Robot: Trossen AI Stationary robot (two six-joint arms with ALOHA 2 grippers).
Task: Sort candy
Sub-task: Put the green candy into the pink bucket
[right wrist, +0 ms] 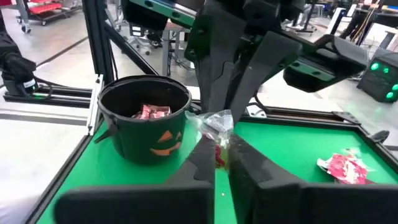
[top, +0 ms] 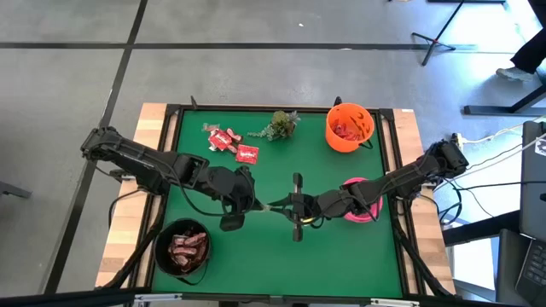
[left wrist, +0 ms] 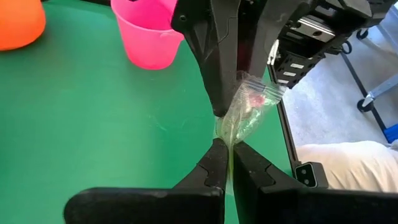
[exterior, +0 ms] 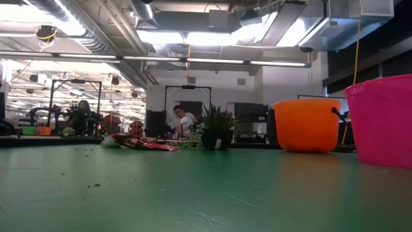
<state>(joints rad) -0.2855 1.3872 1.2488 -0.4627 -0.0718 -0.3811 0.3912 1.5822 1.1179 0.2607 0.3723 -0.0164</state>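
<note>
Candy under handling: one clear-wrapped sweet (left wrist: 247,107), crinkled transparent film with a small red piece showing inside. It hangs above the green table (top: 281,247) near mid-table, pinched from both sides. Left gripper (left wrist: 225,163) has its fingers closed on one twisted end of the wrapper; right gripper (right wrist: 216,163) has its fingers closed on the other end, so the two grippers meet tip to tip over the mat.

Remaining candy: loose cluster of red square packets (top: 230,142) with white print at the far side of the table, just beside a green plant sprig (top: 279,125). Orange bucket (top: 349,126) at the far right holds red packets. Black pumpkin-face bucket (right wrist: 145,121) at the near left holds dark brown-red bars. Pink bucket (left wrist: 146,31) stands at the right, partly under the right arm; contents not visible.
</note>
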